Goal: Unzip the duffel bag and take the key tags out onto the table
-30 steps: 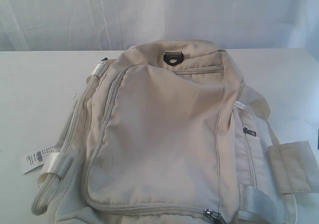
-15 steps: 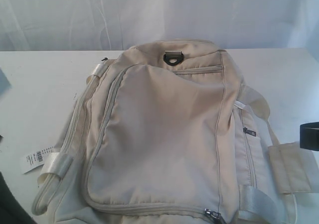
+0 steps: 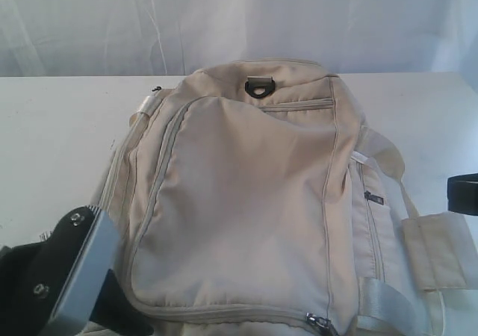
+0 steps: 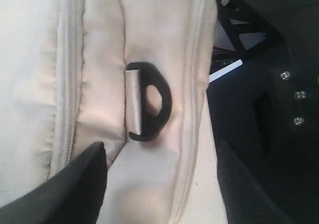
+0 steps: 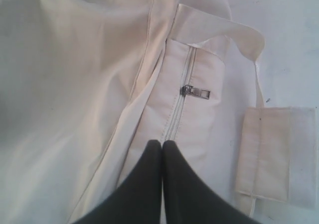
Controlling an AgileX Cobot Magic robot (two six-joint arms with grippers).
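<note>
1. The left fingers (image 4: 75,189) hang spread apart over the near-left corner of the duffel bag (image 3: 246,201) and hold nothing. A black D-ring (image 4: 149,102) sewn to the bag lies between them, with a closed zip track on either side.
2. The main zip pull (image 3: 320,322) sits at the bag's near edge, right of centre, and the big panel's zip is shut all round. I judge this the tab to go for. Pinch the metal tab itself rather than the fabric, and draw it along the curve of the track rather than straight up.
3. The right fingers (image 5: 144,184) are pressed together and empty above the bag's right side. They point at the shut side-pocket zip, whose small pull (image 5: 194,92) lies just ahead. They must part before gripping anything, or they could pin the bag down while the other arm pulls.
4. The key tags show in no view. They are probably inside the bag, but I cannot tell which compartment.
5. Bare bench (image 3: 60,127) shows to the left and right of the bag, which gives room to set the tags down.
</note>
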